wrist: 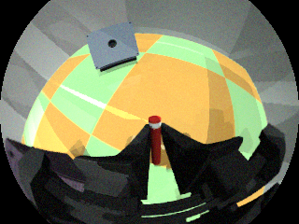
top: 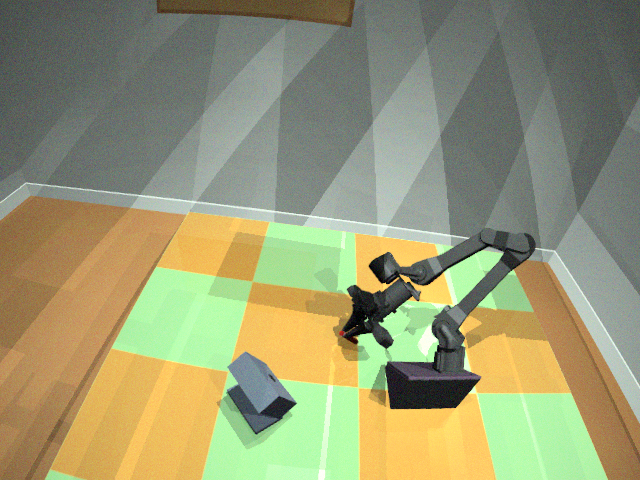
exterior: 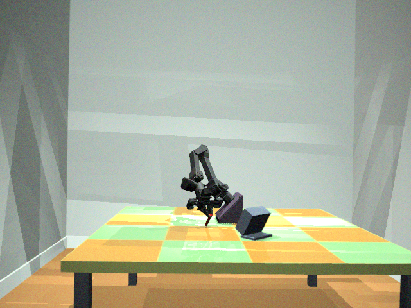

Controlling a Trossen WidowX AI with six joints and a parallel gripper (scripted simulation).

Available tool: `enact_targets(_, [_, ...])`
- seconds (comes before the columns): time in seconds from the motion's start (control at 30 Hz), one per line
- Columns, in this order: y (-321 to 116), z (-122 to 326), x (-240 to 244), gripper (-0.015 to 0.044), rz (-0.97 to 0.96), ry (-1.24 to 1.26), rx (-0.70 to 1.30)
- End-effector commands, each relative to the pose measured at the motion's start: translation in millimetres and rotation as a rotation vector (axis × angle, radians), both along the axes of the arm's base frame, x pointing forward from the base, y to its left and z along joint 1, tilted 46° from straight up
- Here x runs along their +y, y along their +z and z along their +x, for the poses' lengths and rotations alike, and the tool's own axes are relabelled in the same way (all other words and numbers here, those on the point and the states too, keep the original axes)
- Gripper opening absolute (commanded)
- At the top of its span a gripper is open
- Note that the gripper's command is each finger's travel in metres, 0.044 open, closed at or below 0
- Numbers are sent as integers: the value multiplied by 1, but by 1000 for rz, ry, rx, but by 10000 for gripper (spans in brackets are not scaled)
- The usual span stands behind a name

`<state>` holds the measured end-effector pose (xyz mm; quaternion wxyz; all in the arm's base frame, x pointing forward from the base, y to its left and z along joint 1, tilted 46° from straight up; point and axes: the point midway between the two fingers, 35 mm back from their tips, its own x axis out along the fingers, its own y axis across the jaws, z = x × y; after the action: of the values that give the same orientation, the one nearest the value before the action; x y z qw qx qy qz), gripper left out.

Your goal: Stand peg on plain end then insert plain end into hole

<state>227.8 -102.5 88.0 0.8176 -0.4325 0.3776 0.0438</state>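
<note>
The red peg [top: 352,339] [exterior: 207,221] [wrist: 156,149] is held between the fingertips of my gripper [top: 345,332] [exterior: 210,213] [wrist: 155,129], which is shut on it near the white-banded end. In the wrist view the band and red cap stick out past the fingertips, and the plain end points back between the fingers. In the exterior view the peg is tilted, banded end up and plain end low over the table; a gap below it is hard to tell. The blue-grey sloped panel [top: 253,379] [exterior: 253,217] [wrist: 123,51] stands apart from the peg, its dark hole [top: 272,378] [wrist: 112,43] empty.
The arm's purple wedge base [top: 431,387] [exterior: 231,210] stands to the right of the panel in the top view. The checkered orange and green table [top: 144,403] [exterior: 132,248] [wrist: 182,84] lies under everything. The panel has a flat foot plate [exterior: 257,235] on the table.
</note>
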Motion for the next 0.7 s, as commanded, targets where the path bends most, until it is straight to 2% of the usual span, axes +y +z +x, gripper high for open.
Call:
enact_targets(0.0, [-2,-3,1,49,12,26,-13])
enact_targets(0.67, [3,-16,-2,49,79,144,-120])
